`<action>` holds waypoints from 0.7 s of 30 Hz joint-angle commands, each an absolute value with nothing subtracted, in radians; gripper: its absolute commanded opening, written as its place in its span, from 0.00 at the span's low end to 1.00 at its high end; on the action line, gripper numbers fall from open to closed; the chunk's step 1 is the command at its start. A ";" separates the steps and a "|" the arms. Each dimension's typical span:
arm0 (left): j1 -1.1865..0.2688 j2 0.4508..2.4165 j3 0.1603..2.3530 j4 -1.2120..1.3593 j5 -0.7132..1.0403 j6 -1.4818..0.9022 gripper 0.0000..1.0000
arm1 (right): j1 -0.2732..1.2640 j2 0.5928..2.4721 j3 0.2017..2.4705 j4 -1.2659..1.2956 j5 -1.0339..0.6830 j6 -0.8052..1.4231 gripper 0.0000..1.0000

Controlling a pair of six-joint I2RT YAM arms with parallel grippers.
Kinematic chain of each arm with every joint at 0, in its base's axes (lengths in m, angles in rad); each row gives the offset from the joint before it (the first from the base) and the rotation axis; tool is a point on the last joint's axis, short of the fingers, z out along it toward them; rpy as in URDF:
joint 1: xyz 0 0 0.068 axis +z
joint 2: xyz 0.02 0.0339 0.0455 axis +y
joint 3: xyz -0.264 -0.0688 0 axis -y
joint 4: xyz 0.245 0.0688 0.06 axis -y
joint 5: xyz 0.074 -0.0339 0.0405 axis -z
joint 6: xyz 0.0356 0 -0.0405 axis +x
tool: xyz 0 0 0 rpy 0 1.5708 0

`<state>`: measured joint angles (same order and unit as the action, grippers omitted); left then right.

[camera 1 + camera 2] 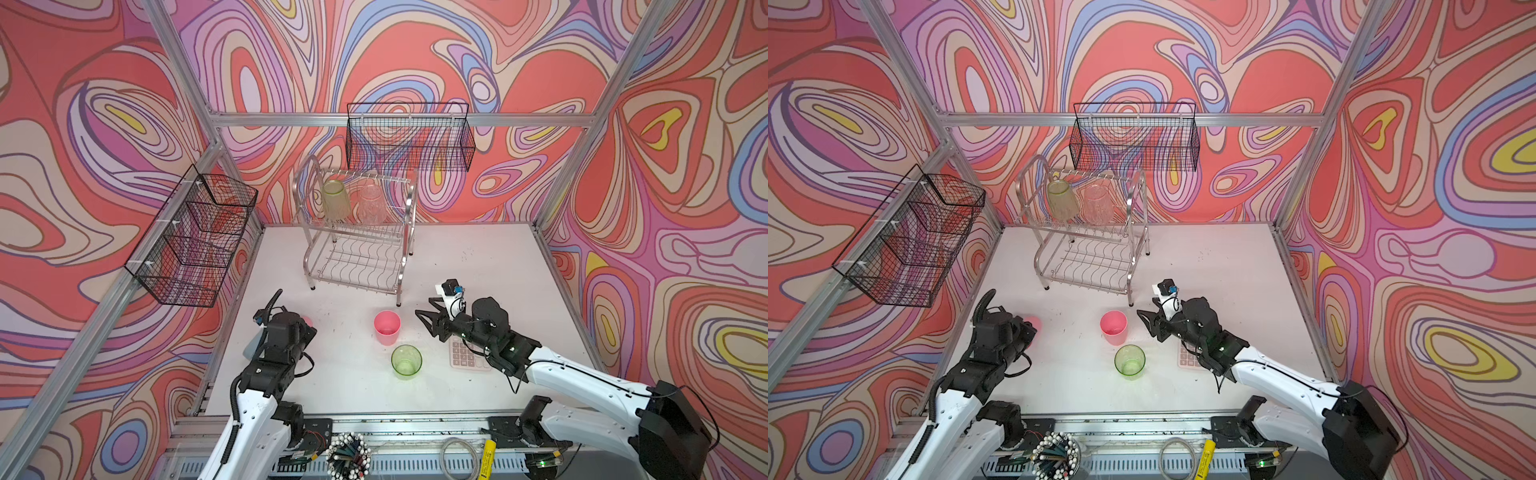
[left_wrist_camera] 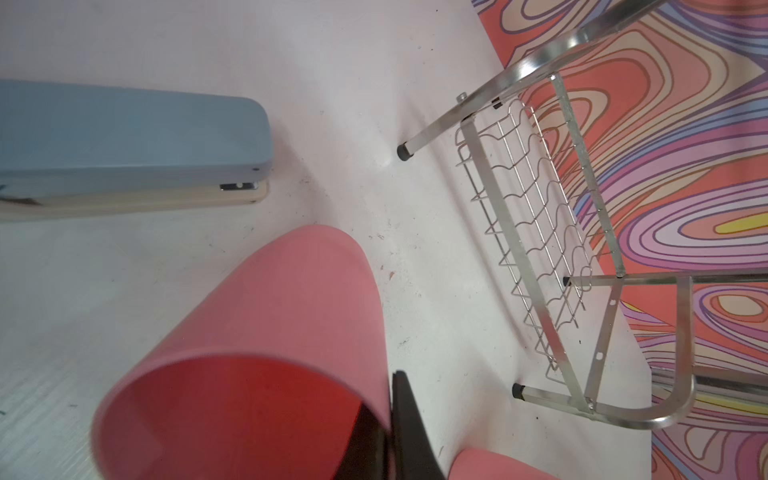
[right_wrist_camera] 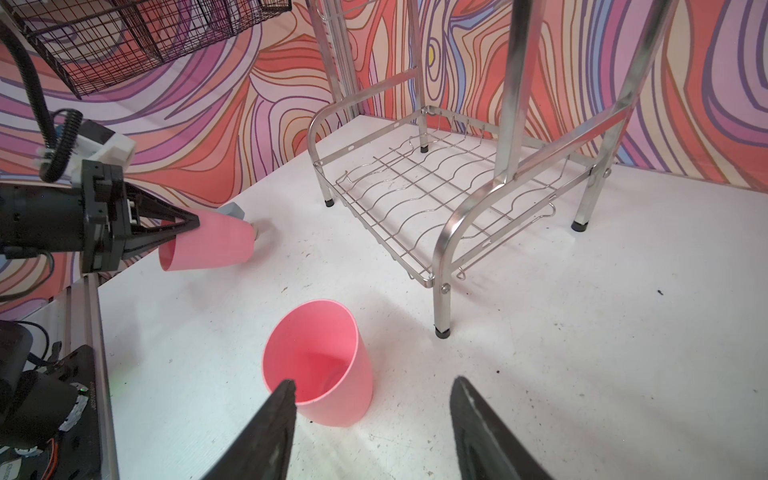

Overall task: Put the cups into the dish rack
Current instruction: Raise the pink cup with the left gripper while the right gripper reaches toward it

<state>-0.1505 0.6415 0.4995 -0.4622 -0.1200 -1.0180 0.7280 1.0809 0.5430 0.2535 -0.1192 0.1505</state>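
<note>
Top views: dish rack (image 1: 356,262) centre back, green cup (image 1: 336,199) and clear ribbed cup (image 1: 372,203) on its upper tier. Upright pink cup (image 1: 387,327) and second green cup (image 1: 406,360) lower centre. Your left arm low at lower left, held pink cup (image 1: 1032,323) peeking past wrist.

Left wrist: left gripper (image 2: 384,411) clamped on held pink cup's rim, lower centre, one jaw inside, one outside. Thin, light, slick plastic, likely flexes; pinch gently.

Right wrist: right gripper (image 3: 374,382) jaws apart, empty, just beside upright pink cup.
</note>
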 commanded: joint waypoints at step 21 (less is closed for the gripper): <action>-0.146 0.716 0.710 -0.295 0.526 -0.682 0.00 | 0.732 1.196 0.740 0.160 -0.152 0.439 0.61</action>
<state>-0.1501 0.7437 0.6731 -0.4137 0.3889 -0.7193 0.7280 1.1748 0.6987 0.1795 -0.1215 0.3405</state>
